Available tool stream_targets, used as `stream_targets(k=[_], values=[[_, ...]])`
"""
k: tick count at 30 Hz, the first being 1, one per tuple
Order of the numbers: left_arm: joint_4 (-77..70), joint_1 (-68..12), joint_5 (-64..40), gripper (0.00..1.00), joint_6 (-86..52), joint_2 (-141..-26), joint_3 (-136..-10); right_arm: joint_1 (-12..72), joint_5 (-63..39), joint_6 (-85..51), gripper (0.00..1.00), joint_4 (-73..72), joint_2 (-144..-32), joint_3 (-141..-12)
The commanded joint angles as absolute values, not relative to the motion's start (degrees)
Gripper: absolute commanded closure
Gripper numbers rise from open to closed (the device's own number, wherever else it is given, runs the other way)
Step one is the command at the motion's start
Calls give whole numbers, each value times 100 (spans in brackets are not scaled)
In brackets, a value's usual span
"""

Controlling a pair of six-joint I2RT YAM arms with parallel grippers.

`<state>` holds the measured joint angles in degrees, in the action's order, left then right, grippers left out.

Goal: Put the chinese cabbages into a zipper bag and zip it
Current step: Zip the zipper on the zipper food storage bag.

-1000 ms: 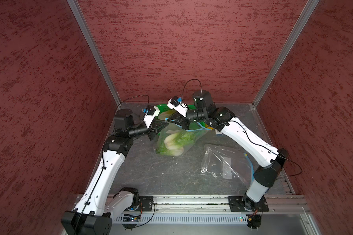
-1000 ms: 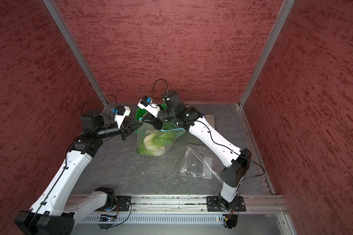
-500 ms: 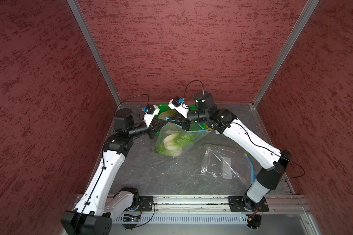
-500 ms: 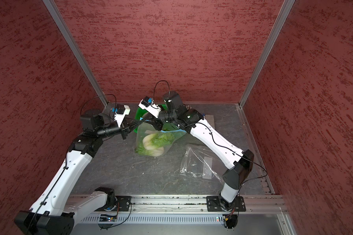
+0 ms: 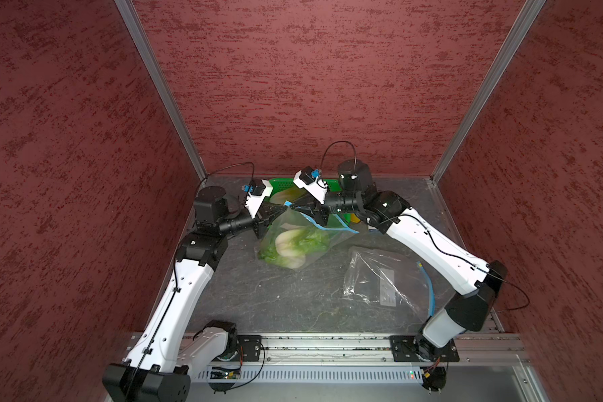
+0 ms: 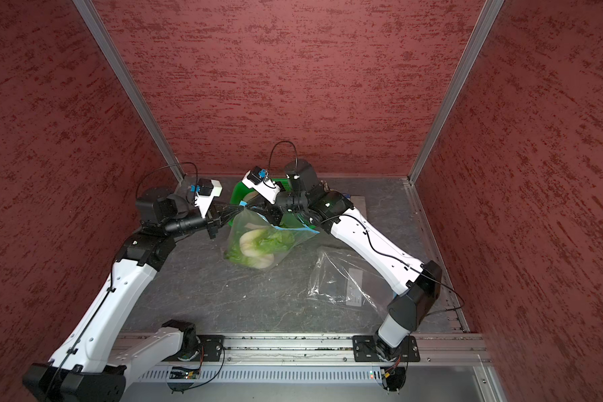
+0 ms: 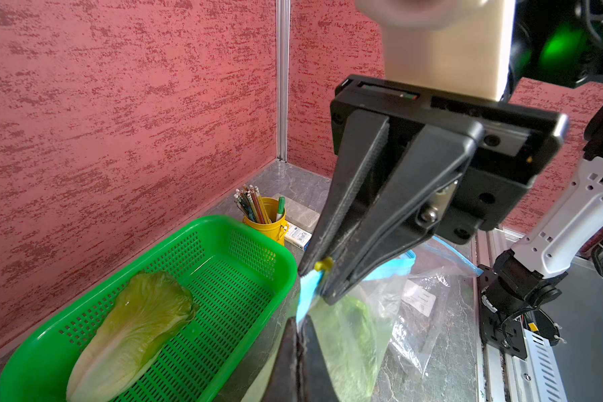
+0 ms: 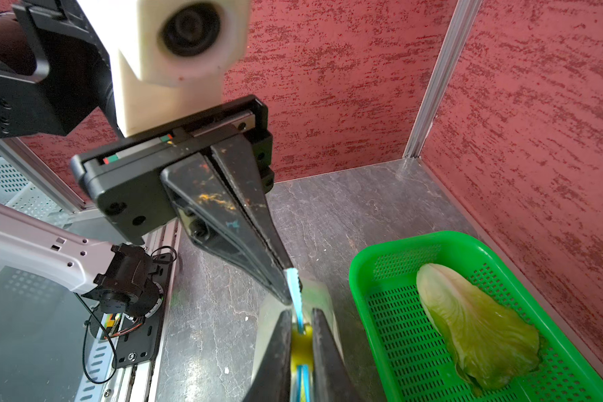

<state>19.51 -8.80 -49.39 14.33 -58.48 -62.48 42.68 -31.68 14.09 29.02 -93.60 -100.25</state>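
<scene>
Two chinese cabbages (image 5: 295,243) bagged, third cabbage (image 7: 133,327) left in green basket (image 7: 223,222); zip looks unrun.
Zipper bag (image 5: 282,222) hung by its mouth over far-middle of table (image 5: 275,299), heads sagging at bottom. Left tool (image 8: 291,283) clamped shut on end of blue zip strip (image 7: 307,292); right tool (image 7: 315,283) pinched on yellow slider (image 8: 302,343) just beside. Remaining: bag third cabbage, pull slider across.

Left arm (image 5: 188,289) and right arm (image 5: 432,243): white link shells, black joint housings, thin black cables clipped alongside. Cream wrist camera mounts (image 5: 256,196). Black tapered fingers (image 7: 355,181), serrated inside; one bright screw (image 7: 429,214), possibly hex-socket.
</scene>
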Motion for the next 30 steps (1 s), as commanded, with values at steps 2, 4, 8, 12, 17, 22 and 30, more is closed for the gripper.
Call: stream_targets(k=[2,4,8,12,17,22,30], values=[[1701,-818,-4691,100,1316,-5649,-6350,4031,-2936,1304,86,2848,-9062,-9885],[1697,-825,-4595,100,1301,-5609,-6354,4000,-2937,1288,86,2831,-9011,-9810],[1746,-811,-4330,100,1291,-5521,-6355,3928,-2944,1239,86,2761,-8890,-9636],[1765,-800,-4097,100,1266,-5387,-6315,3855,-2923,1223,86,2760,-8795,-9499],[1783,-731,-3852,100,1200,-5252,-6268,3776,-2909,1195,85,2760,-8646,-9354],[1801,-644,-3651,100,1086,-5202,-6259,3718,-2871,1160,85,2775,-8527,-9188],[1828,-508,-3504,100,963,-5070,-6262,3676,-2848,1090,85,2756,-8358,-8894]])
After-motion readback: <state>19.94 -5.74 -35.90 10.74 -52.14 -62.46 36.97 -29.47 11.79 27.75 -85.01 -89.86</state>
